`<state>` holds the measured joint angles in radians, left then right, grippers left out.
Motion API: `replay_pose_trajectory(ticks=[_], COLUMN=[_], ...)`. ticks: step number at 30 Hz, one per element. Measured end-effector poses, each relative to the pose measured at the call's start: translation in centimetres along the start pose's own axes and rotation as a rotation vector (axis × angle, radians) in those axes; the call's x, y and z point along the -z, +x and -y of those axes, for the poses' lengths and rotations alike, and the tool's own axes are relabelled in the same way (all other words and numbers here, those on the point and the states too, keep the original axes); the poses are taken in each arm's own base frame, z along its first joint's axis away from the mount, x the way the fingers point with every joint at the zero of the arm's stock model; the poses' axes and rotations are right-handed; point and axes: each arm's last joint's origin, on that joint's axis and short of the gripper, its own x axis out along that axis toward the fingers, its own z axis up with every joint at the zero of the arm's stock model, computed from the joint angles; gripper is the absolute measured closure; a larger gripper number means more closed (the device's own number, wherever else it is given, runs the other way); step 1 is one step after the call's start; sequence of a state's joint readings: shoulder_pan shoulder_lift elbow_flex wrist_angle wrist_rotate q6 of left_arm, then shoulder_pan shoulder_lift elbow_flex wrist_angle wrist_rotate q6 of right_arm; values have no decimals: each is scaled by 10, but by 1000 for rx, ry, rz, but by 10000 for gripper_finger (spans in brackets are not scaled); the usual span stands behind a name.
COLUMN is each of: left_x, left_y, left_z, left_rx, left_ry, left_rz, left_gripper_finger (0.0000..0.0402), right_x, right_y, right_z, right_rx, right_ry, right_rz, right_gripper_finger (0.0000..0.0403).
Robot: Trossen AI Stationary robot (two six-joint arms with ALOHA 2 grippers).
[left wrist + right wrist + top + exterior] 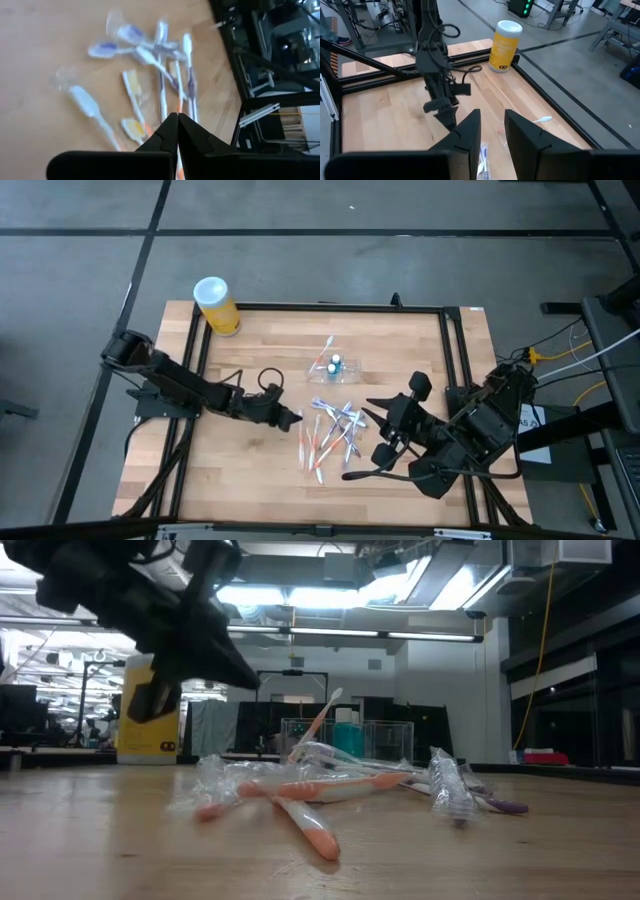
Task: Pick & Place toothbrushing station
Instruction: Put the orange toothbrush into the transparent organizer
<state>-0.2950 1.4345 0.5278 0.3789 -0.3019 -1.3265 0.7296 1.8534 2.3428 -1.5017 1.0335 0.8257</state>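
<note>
So the clear holder (335, 367) sits mid-table, just past the toothbrush pile (330, 432), untouched. The left gripper (291, 418) hovers beside the pile, fingers pinched together and empty. The right gripper (372, 412) waits opposite, fingers slightly apart, holding still.

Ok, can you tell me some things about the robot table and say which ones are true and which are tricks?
1. The yellow cylinder stands at a corner of the table. True.
2. The left gripper is wide open. False: its fingers are shut together, holding nothing.
3. The clear toothbrushing station has one toothbrush in it. True.
4. The right gripper holds a toothbrush. False: it is open and empty.
5. All the toothbrushes are in the station. False: many lie loose on the table.
</note>
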Motion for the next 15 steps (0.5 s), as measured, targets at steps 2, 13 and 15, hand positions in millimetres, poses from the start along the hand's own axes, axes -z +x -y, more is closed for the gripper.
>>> replay_pose_trajectory(ticks=[2, 13, 15], left_x=[-4, -12, -15], left_y=[-4, -4, -1], left_z=[2, -18, -23], left_rx=[-4, -150, -177], left_ry=[-1, -10, -14], left_rz=[6, -191, -211], left_gripper_finger=[400, 355, 328], right_x=[0, -1, -1], right_y=[0, 0, 0], right_z=[0, -1, -1], right_rx=[2, 1, 5], right_ry=[0, 13, 18], right_rz=[3, 11, 19], right_gripper_finger=[311, 311, 311])
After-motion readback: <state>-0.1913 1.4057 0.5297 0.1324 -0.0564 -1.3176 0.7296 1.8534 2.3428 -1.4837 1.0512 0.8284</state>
